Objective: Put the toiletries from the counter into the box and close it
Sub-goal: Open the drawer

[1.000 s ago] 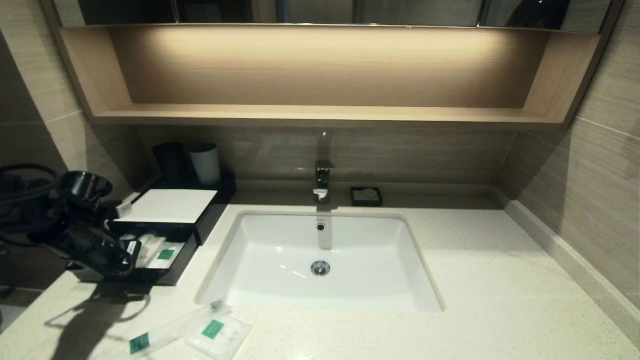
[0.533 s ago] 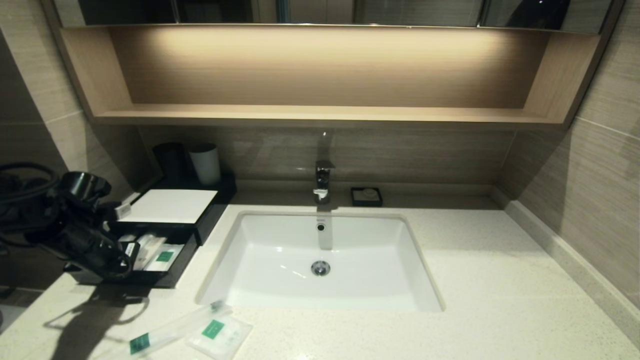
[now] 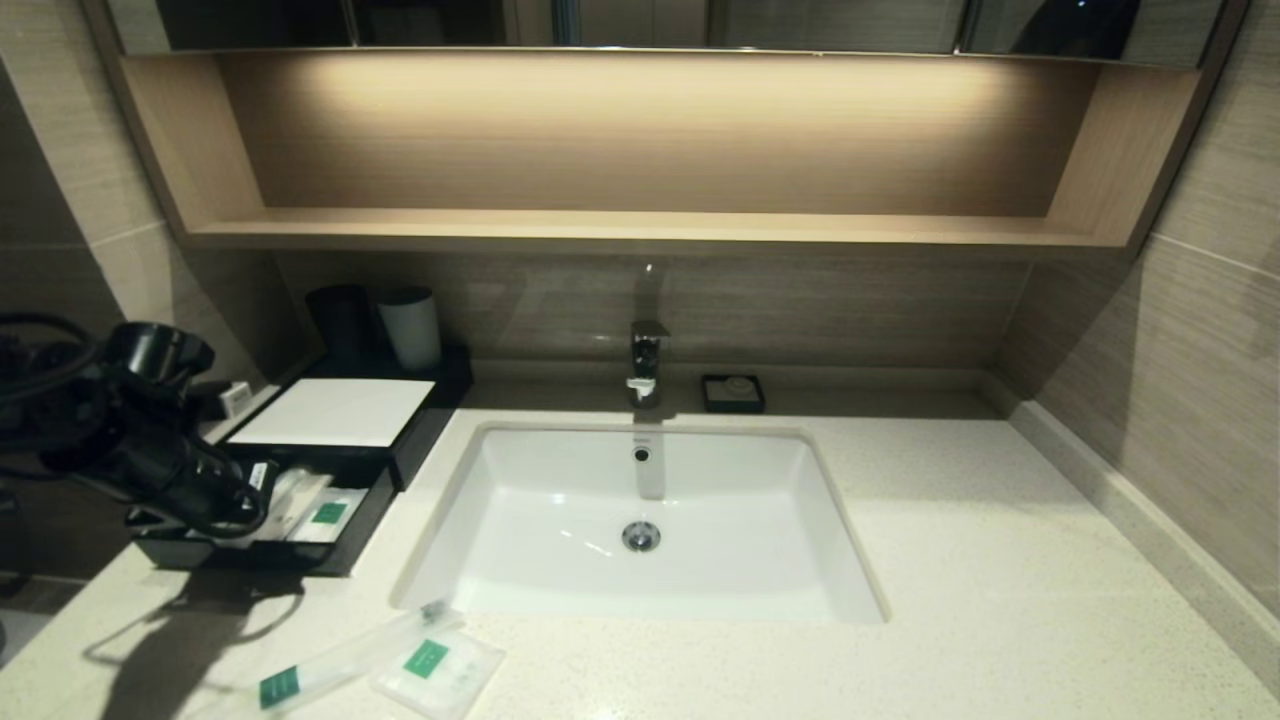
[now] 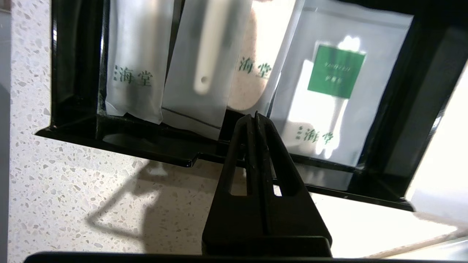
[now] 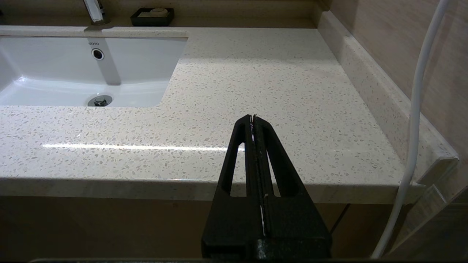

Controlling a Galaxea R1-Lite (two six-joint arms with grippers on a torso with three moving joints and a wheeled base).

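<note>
Two toiletries lie on the counter (image 3: 1000, 580) at the front left: a long thin packet (image 3: 340, 660) and a flat squarish packet (image 3: 437, 668), both with green labels. The black box (image 3: 335, 410) with a white top panel stands at the left, its front drawer (image 3: 330, 560) pulled out and holding several wrapped packets (image 4: 334, 95). My left gripper (image 3: 250, 512) is shut and empty, its tips (image 4: 256, 115) just above the drawer's front rim (image 4: 146, 140). My right gripper (image 5: 253, 117) is shut and empty, well above the counter's front right edge, out of the head view.
A white sink (image 3: 520, 500) is set in the middle of the counter, with a faucet (image 3: 645, 365) behind it. A small dark soap dish (image 3: 733, 393) sits at the back. A dark cup (image 3: 340, 320) and a white cup (image 3: 410, 325) stand behind the box. A wooden shelf (image 3: 640, 228) hangs above.
My left arm has lifted slightly and drawn back to the left over the open drawer. The packets on the counter and the right arm have not moved.
</note>
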